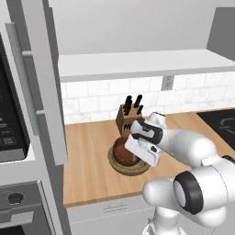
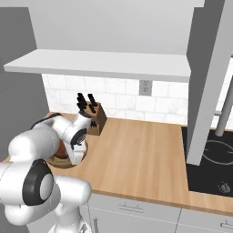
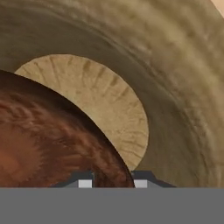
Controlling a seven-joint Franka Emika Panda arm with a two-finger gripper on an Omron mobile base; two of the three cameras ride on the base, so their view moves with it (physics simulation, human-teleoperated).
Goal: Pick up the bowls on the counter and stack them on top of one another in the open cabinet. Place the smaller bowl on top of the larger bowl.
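Straddling the smaller bowl [image 3: 48,140], pincer [image 3: 111,183] inside larger bowl [image 3: 175,87].

A light butcher-block counter [image 1: 92,156] carries a wide tan wooden bowl [image 1: 120,165] and, just behind it near the tiled wall, a knife block [image 1: 126,117].

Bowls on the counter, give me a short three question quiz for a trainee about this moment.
1. True or false: the smaller bowl sits inside the larger bowl.
2. Which thing stands behind the bowls, by the tiled wall? A) kettle B) knife block C) toaster
3. Fill in: in the hand view, the gripper has its tips either side of the smaller bowl's ____.

Key: 1 true, both are on the counter, not yet in the cabinet. 2 B. 3 rim.
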